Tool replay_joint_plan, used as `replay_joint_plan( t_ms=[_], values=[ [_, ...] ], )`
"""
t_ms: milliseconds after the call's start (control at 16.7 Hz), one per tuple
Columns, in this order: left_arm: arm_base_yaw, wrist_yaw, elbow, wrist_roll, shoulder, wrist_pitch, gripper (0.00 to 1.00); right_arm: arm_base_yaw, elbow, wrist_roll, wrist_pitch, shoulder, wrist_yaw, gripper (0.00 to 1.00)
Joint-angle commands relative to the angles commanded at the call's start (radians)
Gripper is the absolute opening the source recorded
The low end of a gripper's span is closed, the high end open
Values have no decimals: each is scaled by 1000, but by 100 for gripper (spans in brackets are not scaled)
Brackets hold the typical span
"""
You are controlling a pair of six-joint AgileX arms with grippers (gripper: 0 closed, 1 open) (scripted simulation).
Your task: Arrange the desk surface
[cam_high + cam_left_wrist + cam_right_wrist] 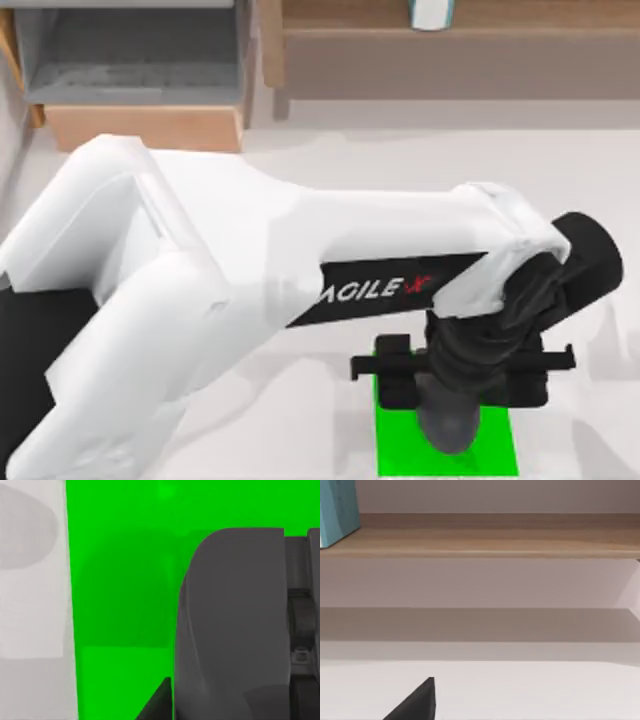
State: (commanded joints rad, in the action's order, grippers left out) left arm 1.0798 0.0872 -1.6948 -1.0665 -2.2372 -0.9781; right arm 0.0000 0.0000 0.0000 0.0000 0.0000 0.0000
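The white desk surface (pixel 420 150) holds a small bright green mat (pixel 495 450) near the front right. My left arm reaches across to it, and my left gripper (pixel 452 400) hangs straight over the mat. A dark grey rounded mouse (pixel 450 428) sits low over the mat between the jaws. In the left wrist view the mouse (pixel 230 630) lies over the green mat (pixel 120 580), with one dark fingertip (pixel 157 707) pressed against its side. A dark part of my right gripper (pixel 417 705) shows low over the desk surface (pixel 530 690), facing the shelf.
A wooden drawer unit (pixel 140 70) stands open at the back left. A brown shelf (pixel 450 40) runs along the back right with a teal object (pixel 432 12) on it, seen as the teal object (pixel 337 510) from the right wrist.
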Motion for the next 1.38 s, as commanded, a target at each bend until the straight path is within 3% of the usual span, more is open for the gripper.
replay_joint_plan(
  t_ms=[180,240,900,1140,1380],
  values=[
    [0,0,0,0,0,0,98,0,0,0,0,0,0,100],
    [0,0,0,0,0,0,100,0,0,0,0,0,0,100],
    [-7,-8,12,15,16,25,100,0,0,0,0,0,0,100],
    [-67,-59,111,127,85,202,100,0,0,0,0,0,0,100],
    [-198,-148,284,345,167,518,100,0,0,0,0,0,0,100]
  ],
)
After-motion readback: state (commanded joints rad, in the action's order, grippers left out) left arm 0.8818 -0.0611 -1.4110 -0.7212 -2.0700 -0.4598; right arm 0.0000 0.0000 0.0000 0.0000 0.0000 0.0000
